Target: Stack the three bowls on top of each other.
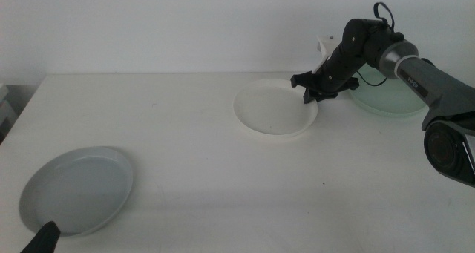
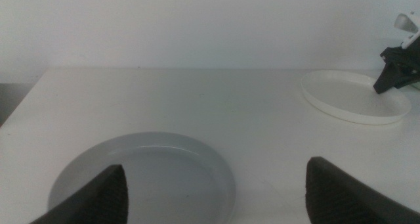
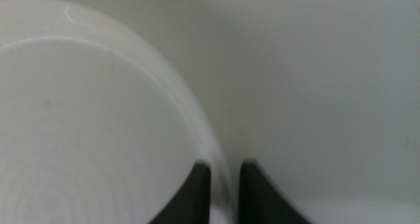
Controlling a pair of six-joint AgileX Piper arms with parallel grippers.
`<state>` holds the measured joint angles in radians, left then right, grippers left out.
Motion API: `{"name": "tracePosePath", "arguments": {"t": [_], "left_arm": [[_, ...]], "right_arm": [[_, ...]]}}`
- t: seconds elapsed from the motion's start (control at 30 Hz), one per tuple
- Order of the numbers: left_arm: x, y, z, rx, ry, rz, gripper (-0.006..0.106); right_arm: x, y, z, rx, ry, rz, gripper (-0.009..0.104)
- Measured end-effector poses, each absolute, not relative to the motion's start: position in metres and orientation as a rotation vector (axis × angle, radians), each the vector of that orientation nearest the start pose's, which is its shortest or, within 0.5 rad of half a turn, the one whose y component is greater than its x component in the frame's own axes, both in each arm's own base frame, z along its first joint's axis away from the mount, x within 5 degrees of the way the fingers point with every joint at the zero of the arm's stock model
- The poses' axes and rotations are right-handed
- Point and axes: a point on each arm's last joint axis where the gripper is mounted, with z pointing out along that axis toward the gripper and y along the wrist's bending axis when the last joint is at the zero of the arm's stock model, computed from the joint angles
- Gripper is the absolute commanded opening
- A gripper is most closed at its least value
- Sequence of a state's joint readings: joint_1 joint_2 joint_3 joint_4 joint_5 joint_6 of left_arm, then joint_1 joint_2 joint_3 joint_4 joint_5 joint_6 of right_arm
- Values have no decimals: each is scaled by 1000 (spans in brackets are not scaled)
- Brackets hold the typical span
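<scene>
The white bowl [image 1: 274, 108] sits at the table's middle back. My right gripper [image 1: 308, 90] is at its right rim, and in the right wrist view its jaws [image 3: 223, 178] stand nearly closed with the white bowl's rim [image 3: 85, 119] between them. The pale green bowl [image 1: 386, 97] lies just right of it, partly behind the right arm. The grey-blue bowl [image 1: 78, 190] lies at the front left. My left gripper [image 1: 41, 238] waits at the bottom edge beside it, and its jaws [image 2: 216, 168] are wide open and empty over the grey-blue bowl [image 2: 151, 171].
The white table [image 1: 185, 134] runs between the bowls. A wall stands behind it. The left wrist view also shows the white bowl [image 2: 351, 96] and the right gripper [image 2: 394, 69] far off. The table's left edge is near the grey-blue bowl.
</scene>
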<state>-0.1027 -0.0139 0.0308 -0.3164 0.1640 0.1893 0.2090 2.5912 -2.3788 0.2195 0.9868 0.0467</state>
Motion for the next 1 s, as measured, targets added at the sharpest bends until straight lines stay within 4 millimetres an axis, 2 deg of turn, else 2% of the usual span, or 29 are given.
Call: {"name": "tracePosePath", "arguments": {"t": [0.2,0.4,0.57,0.7,0.87,1.0], "left_arm": [[55,-10,189,22,1661,-214,92],[55,-10,189,22,1661,-214,92],[55,-10,189,22,1661,-214,92],[55,-10,189,22,1661,-214,92],[55,-10,189,22,1661,-214,92],[55,-10,189,22,1661,-214,92]], "right_arm": [[537,133,148,-122,2694,367,-1],[517,150,172,-213,2760,373,-1],[478,172,198,-292,2768,377,-1],[437,179,226,-300,2686,404,-1],[388,172,233,-263,2620,432,-1],[359,166,222,-237,2619,439,-1]]}}
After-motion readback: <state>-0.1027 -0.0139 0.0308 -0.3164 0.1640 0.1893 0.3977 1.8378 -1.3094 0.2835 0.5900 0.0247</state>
